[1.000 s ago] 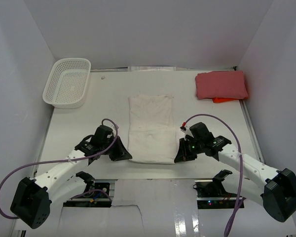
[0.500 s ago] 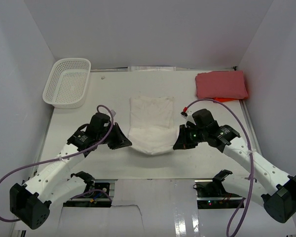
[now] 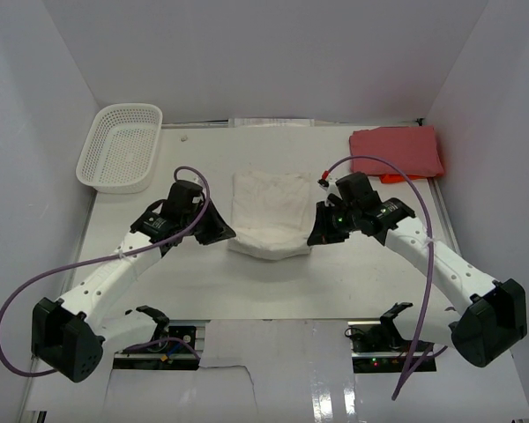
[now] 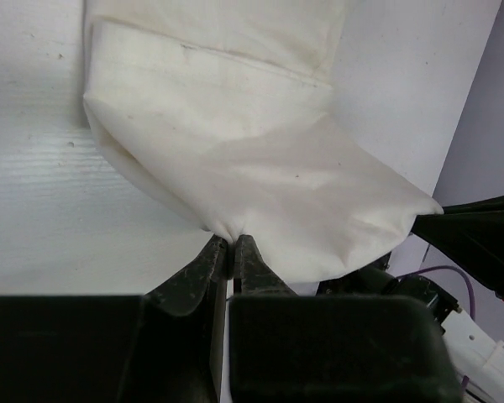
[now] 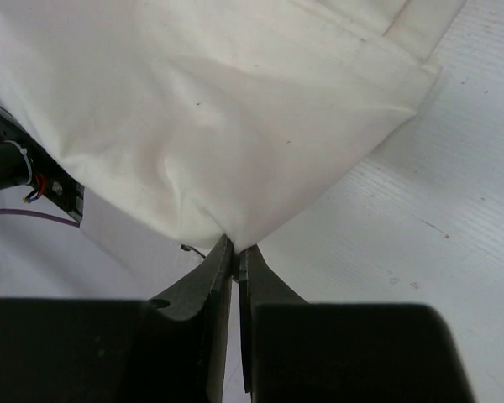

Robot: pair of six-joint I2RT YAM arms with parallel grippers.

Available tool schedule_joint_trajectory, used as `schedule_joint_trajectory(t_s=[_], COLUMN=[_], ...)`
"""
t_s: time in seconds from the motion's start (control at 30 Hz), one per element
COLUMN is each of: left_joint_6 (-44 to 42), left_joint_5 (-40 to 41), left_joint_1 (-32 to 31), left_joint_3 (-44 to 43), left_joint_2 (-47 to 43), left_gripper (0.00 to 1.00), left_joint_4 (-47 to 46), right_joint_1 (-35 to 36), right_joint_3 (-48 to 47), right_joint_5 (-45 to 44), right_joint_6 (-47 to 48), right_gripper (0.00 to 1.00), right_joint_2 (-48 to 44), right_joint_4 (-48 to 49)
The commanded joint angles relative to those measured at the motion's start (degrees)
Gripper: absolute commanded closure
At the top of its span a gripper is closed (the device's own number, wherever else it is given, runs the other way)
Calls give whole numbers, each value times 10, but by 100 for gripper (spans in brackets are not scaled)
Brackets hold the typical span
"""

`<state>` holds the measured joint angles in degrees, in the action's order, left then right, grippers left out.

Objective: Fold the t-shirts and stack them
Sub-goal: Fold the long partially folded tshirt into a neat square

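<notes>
The cream-white t-shirt (image 3: 269, 211) lies mid-table, its near half lifted and curling over toward the far half. My left gripper (image 3: 227, 234) is shut on its near left corner, seen pinched at the tips in the left wrist view (image 4: 233, 239) with the white t-shirt (image 4: 235, 159) stretching away. My right gripper (image 3: 314, 236) is shut on the near right corner, with the right wrist view showing the tips (image 5: 236, 248) clamping the white t-shirt (image 5: 202, 109). The red t-shirt (image 3: 397, 152) lies folded at the far right, apart from both grippers.
A white mesh basket (image 3: 121, 147) stands at the far left against the wall. White enclosure walls close in on the left, back and right. An orange scrap (image 3: 394, 178) peeks out under the red shirt's near edge.
Both grippers have carried the white shirt's near edge up and toward the far side, so the shirt now looks about three quarters as long. The red shirt and basket have not moved.
</notes>
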<state>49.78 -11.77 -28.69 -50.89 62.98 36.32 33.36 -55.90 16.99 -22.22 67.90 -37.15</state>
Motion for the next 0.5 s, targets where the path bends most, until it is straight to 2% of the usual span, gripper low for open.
schedule_joint_trajectory(t_s=[0.0, 0.23, 0.47], left_joint_6=[-12, -37, -41], left_joint_5=[10, 4, -14], left_joint_1=[17, 67, 84], left_joint_3=[-31, -102, -134], left_joint_2=[20, 57, 97], left_gripper=[100, 100, 100], left_joint_4=[-38, -34, -55], right_joint_1=[-25, -46, -58], right_joint_3=[-38, -89, -119], right_joint_5=[7, 23, 32], right_joint_6=[29, 44, 53], right_gripper=[92, 92, 92], right_joint_2=[18, 57, 83], right_joint_4=[25, 26, 26])
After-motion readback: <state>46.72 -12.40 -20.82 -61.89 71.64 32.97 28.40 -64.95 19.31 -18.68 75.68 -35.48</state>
